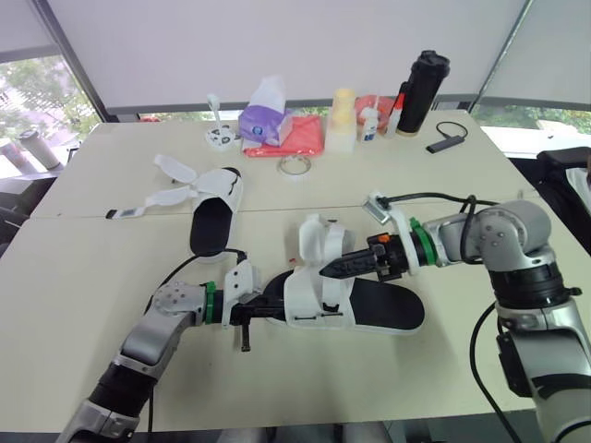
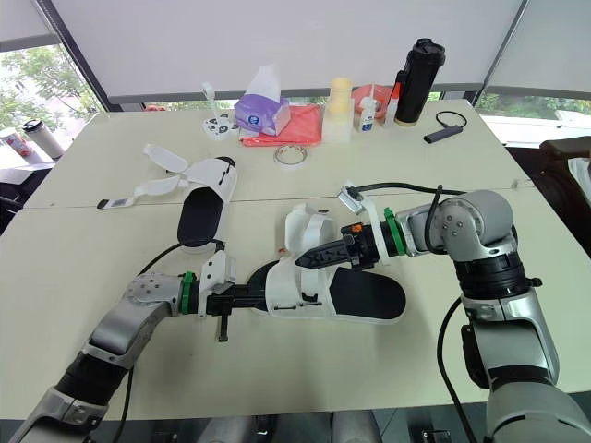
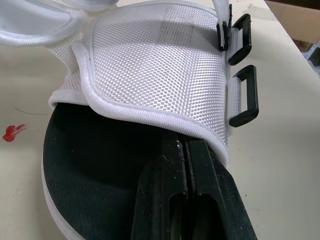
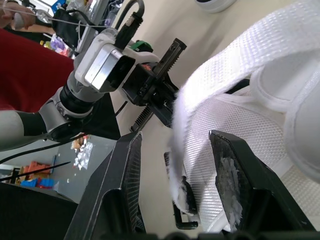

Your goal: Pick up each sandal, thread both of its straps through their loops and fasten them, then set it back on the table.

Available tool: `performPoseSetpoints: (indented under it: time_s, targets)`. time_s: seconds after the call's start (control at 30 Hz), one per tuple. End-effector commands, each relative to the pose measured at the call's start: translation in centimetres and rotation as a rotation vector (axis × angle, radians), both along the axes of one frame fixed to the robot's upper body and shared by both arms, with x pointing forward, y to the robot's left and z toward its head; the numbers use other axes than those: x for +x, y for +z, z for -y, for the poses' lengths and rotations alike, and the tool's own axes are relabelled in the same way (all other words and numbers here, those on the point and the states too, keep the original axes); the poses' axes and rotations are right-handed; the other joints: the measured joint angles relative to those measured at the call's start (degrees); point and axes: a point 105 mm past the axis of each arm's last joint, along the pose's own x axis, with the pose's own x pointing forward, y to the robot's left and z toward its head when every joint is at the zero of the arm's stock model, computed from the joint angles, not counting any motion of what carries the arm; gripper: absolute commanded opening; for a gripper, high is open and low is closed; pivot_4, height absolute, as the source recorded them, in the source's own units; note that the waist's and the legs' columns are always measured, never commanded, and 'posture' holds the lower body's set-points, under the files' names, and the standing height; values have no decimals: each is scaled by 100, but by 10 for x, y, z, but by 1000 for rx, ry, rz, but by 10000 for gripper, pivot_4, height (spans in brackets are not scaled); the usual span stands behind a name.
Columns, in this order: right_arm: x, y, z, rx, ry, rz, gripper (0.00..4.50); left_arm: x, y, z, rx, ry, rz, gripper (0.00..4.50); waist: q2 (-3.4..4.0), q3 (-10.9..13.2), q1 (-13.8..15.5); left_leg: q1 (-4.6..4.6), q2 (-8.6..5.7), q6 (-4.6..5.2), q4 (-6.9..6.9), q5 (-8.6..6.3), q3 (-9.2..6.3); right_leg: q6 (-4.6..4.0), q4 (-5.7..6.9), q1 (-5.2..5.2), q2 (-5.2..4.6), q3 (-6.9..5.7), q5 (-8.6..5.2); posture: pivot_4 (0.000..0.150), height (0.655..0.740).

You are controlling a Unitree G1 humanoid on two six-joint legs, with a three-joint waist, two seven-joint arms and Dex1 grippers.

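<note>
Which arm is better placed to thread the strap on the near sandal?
Right. The right tool is open around the white strap, while the left tool is shut, resting on the sandal's black footbed, steadying it.

Fingertips of the left hand [image 3: 184,152] lie hidden under the sandal's strap.

Table [image 1: 92,305] holds near sandal [image 1: 388,309], far sandal [image 1: 214,221] (straps loose), black tumbler [image 1: 422,92].
</note>
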Motion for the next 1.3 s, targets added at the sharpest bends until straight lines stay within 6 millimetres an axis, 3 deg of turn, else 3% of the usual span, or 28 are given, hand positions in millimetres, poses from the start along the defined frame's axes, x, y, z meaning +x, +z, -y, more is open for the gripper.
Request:
performPoseSetpoints:
  time_s: [0.03,0.4,0.5,0.6,0.63,0.83,1.0,1.2,1.3]
  targets:
    - [-4,8,-3,32,8,32,22518,0,6,3,-14,-18,25,0,0,0,-6,0,0,0,0,0,0,0,0,0,0,0,0,1500,7400]
    - [-3,2,-5,42,-24,26,22518,0,6,3,-12,-20,25,0,0,0,-3,0,0,0,1,0,0,0,1,0,0,0,0,1500,7400]
    - [-5,3,-6,49,-22,25,15372,-1,6,2,-14,-18,25,0,0,0,-3,0,0,0,0,0,0,0,1,-1,0,0,0,1500,7400]
    - [-6,3,-5,49,-19,25,945,-1,6,2,-13,-19,25,0,0,0,-3,0,0,0,0,0,0,0,1,-1,0,0,0,1500,7400]
    - [-6,4,-5,51,-17,26,349,-1,6,3,-13,-19,25,0,0,0,-4,0,0,0,0,0,0,0,1,-1,0,0,0,1500,7400]
    - [-9,10,-3,59,-3,32,349,0,6,3,-14,-20,27,0,0,0,-3,0,0,0,0,0,0,0,1,0,0,0,0,1500,7400]
    - [-10,28,-4,119,34,14,349,0,6,3,-15,-21,28,0,0,0,-6,0,0,0,1,0,0,0,1,0,0,1,0,1500,7400]
    - [-10,24,-9,89,33,17,349,0,6,6,-17,-26,28,0,0,0,-3,0,1,0,0,0,0,-1,1,0,-1,1,0,1500,7400]
    - [-8,7,-10,42,16,-6,349,0,6,6,-19,-27,28,0,0,0,-2,0,0,0,0,0,0,0,1,0,-1,0,0,1500,7400]
